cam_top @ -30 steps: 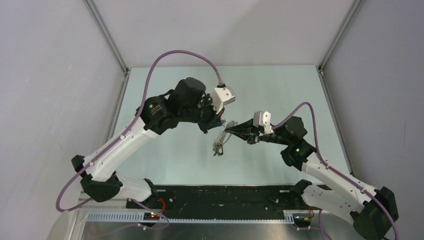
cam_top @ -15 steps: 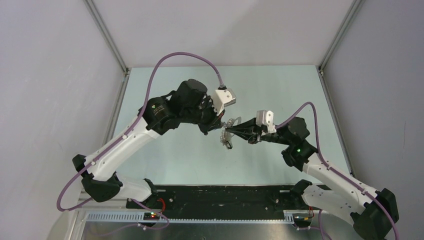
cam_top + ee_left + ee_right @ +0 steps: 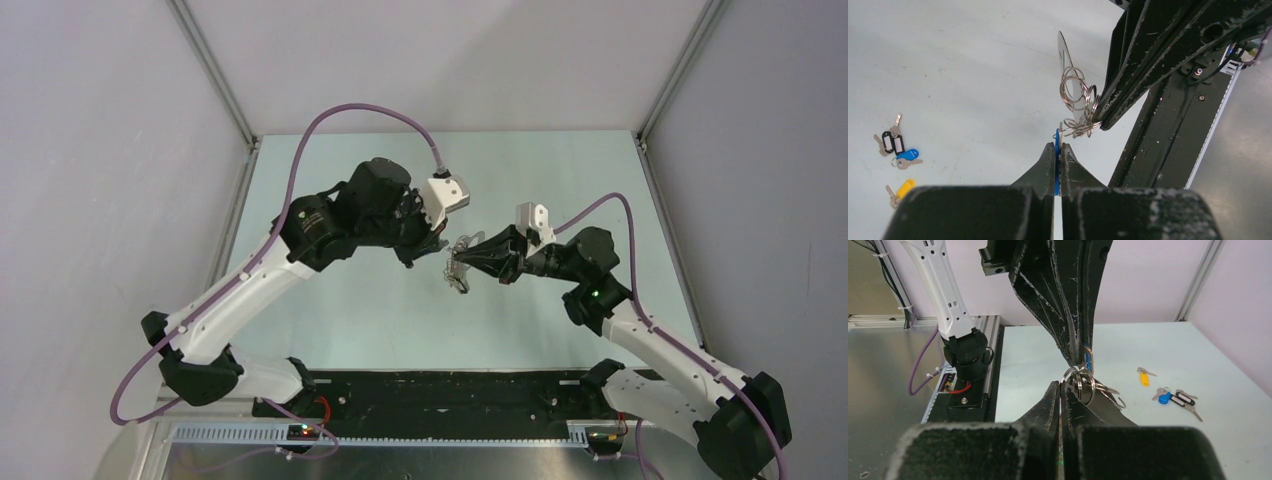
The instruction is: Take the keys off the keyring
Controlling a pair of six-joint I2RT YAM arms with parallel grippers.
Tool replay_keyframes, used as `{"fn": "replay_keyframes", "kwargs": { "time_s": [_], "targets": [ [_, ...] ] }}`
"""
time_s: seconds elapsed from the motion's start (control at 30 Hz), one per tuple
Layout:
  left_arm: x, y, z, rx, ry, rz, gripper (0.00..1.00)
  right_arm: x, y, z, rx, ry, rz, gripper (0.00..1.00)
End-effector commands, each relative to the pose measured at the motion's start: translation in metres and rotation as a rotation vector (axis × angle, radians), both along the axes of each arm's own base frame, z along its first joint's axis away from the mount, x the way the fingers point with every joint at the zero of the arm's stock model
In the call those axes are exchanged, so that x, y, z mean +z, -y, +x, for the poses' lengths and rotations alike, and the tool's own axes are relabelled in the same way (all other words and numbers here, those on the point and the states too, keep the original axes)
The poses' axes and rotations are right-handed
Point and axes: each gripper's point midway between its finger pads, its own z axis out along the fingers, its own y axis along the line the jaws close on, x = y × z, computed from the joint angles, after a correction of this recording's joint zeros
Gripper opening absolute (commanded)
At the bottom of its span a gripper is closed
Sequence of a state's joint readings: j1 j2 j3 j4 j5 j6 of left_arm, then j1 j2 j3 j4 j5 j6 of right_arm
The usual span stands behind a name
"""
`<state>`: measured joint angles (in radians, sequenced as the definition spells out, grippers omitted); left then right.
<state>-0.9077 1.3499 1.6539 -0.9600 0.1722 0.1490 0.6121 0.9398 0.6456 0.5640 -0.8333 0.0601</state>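
My left gripper (image 3: 1058,146) is shut on a blue key head (image 3: 1056,165) held edge-on between its pads. From it a bunch of silver wire rings (image 3: 1077,97) leads to the keyring (image 3: 1066,57), a pale grey oval loop. My right gripper (image 3: 1062,386) is shut on the keyring at the rings (image 3: 1079,381). The blue key (image 3: 1089,360) is held between the left fingers (image 3: 1068,305). In the top view both grippers, left (image 3: 441,252) and right (image 3: 460,264), meet tip to tip above the table's middle, with the bunch (image 3: 458,276) between them.
Loose keys lie on the pale table: a yellow one (image 3: 905,189) (image 3: 1144,378), a blue one (image 3: 909,154) (image 3: 1163,398) and black tags (image 3: 892,143) (image 3: 1182,399). Black base rail (image 3: 440,395) along the near edge. Frame posts (image 3: 668,75) and walls surround.
The bunch hung low from the grippers a second ago; now it is drawn up short between the tips. The right wrist has turned; the left arm shifted slightly.
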Motion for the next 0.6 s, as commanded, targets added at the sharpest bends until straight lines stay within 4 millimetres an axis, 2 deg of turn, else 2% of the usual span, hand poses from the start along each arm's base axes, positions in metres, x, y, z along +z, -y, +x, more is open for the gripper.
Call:
{"fn": "replay_keyframes", "kwargs": {
  "time_s": [0.0, 0.3, 0.57],
  "targets": [
    [0.039, -0.013, 0.013, 0.047, 0.145, -0.047, 0.00, 0.016, -0.002, -0.015, 0.088, -0.001, 0.027, 0.00],
    [0.049, -0.013, 0.012, 0.022, 0.199, -0.045, 0.00, 0.001, -0.009, -0.010, 0.106, -0.091, -0.004, 0.00],
    [0.044, -0.009, 0.008, -0.006, 0.201, -0.038, 0.00, 0.006, -0.009, -0.017, 0.129, -0.057, 0.004, 0.00]
  ]
}}
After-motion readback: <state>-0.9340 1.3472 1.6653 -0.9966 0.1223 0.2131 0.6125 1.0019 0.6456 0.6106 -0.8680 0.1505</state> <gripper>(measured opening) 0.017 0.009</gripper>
